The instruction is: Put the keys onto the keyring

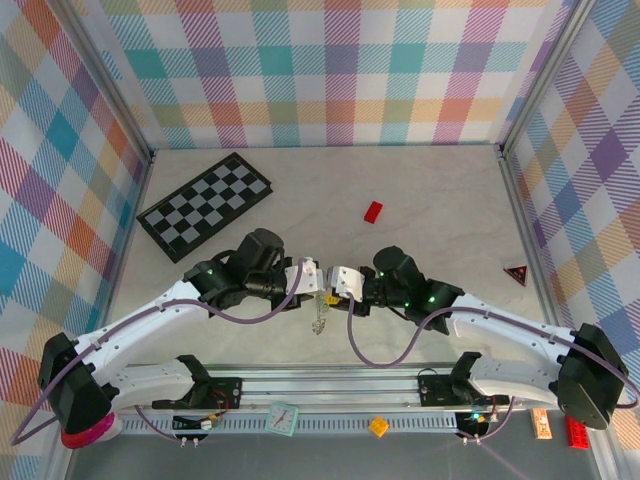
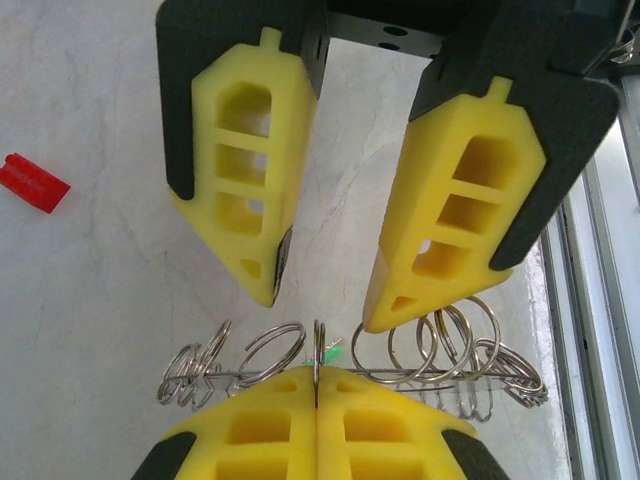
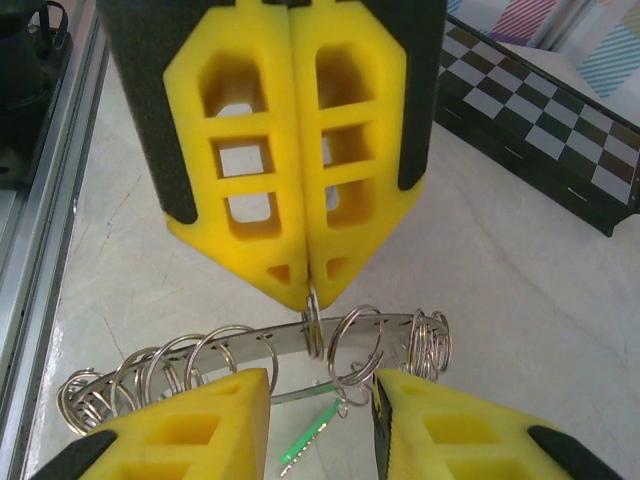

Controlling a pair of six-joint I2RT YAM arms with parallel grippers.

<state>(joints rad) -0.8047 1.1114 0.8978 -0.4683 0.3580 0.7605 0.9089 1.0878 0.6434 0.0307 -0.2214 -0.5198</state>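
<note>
The left gripper (image 2: 316,392) has its yellow foam pads pressed together on a single wire loop of the keyring (image 3: 270,342), a silvery metal strip strung with many split rings that hangs from that one pinch above the pale marbled table (image 1: 420,190). The right gripper (image 3: 320,385) faces it nose to nose. Its jaws stand apart with nothing clamped, one tip on each side of the middle of the strip and just short of the row of rings. The key with the pale green head (image 3: 312,432) dangles below the strip in the gap between those tips, beside a small ring; I cannot tell whether it is threaded on. The likeliest trouble is the grip itself: one thin wire between soft pads can pivot or slide, so a nudge from the right fingers may swing the whole strip or pull it loose. The rings crowd close together, so closing the right jaws may catch a neighbouring loop instead of the key. The two sets of fingers are also near enough to bump. Anything dropped could land by the metal rail (image 1: 330,385) at the near edge, which looks an awkward spot to pick from.
</note>
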